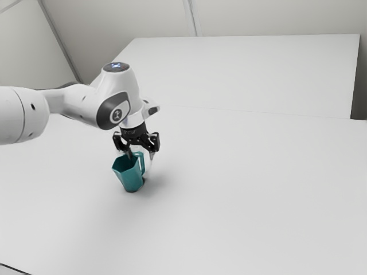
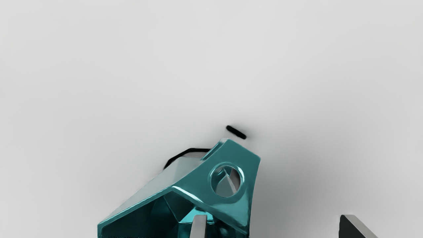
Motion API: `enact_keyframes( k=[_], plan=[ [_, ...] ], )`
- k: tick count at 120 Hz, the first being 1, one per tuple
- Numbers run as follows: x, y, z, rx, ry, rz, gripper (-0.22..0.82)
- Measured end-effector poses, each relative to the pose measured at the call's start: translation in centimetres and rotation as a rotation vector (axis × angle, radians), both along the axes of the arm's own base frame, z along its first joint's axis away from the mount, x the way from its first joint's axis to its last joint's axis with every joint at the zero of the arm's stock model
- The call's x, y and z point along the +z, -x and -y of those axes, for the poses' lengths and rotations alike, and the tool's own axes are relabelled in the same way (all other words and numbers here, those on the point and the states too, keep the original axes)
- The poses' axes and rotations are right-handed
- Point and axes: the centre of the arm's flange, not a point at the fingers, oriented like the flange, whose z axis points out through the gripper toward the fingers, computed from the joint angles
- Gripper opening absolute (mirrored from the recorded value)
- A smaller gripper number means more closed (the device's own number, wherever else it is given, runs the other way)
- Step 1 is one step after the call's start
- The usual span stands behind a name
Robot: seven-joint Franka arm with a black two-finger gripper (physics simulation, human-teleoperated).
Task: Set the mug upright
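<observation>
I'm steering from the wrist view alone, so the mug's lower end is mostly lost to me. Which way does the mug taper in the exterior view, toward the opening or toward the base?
Observer: Toward the base. The mug narrows from its upward-facing opening down to a smaller, dark-edged base at the table.

Operator: And the arm, where does it come in?

Observer: The arm enters from the exterior view's left, and the gripper hangs fingers down at the mug.

Operator: Which side has the handle, in that view?

Observer: The handle is on the mug's side toward the exterior view's right, away from where the arm enters.
</observation>
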Motion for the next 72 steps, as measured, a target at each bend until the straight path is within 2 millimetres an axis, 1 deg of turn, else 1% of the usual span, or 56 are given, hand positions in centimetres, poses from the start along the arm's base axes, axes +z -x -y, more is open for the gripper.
enact_keyframes(
  k=[11,25,38,48,72],
  plan=[
    [3.4,-1.0,0.0,0.013,0.002,0.019,0.47],
    [7.9,-2.0,0.0,0.012,0.018,0.016,0.53],
    [10.9,-2.3,0.0,-0.006,0.035,-0.005,0.56],
    [12.8,-2.3,-0.1,-0.035,0.043,-0.021,0.57],
    [19.6,-2.3,-0.6,-0.1,0.05,-0.016,0.59]
  ],
)
